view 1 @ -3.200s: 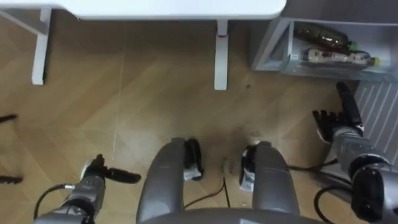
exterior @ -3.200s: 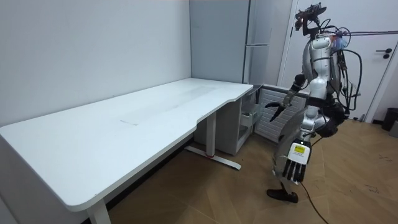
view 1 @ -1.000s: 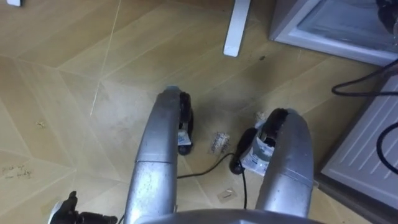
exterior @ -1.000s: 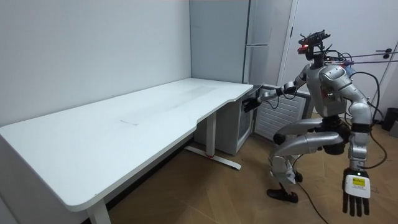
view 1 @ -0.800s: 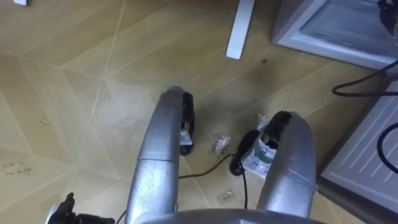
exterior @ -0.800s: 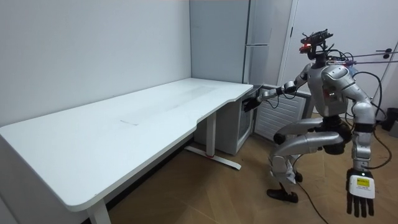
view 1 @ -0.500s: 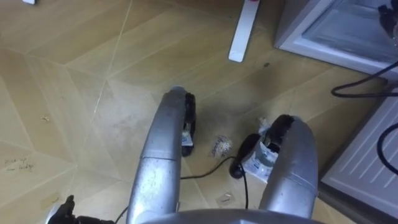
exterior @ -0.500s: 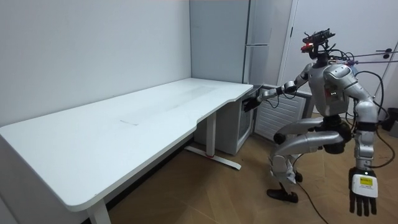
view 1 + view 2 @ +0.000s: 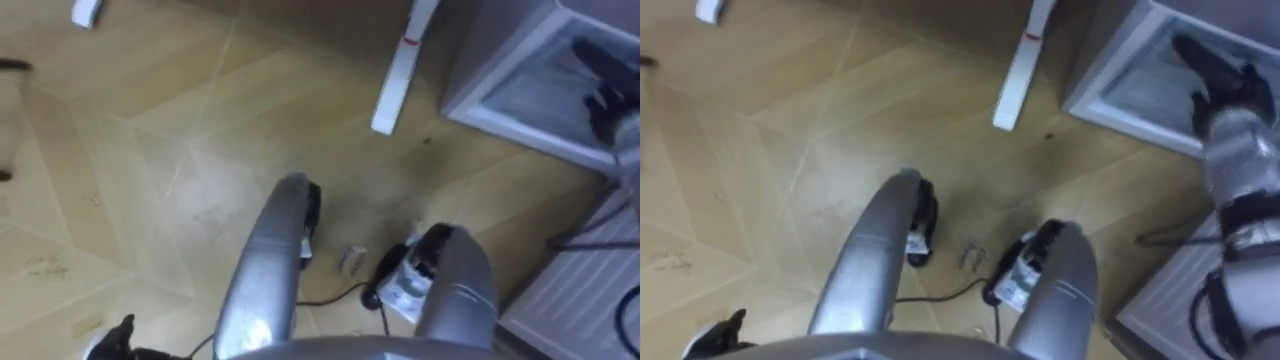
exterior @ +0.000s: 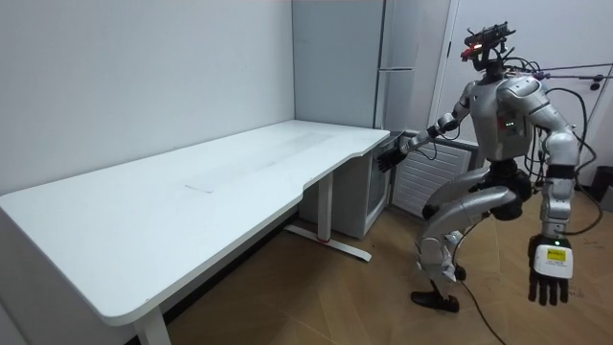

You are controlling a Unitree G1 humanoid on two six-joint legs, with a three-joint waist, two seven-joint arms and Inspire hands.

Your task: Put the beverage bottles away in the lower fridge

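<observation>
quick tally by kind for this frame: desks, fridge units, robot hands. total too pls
desk: 1
lower fridge: 1
hands: 2 (right hand reaching at the fridge opening, left hand hanging at the robot's side, both with fingers straight)
Total: 4

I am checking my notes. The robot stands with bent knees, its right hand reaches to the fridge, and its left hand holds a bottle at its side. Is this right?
Not quite. The left hand holds no bottle: the room view shows it hanging open and empty at its side. The rest stands: bent knees, right hand reaching to the fridge.
</observation>
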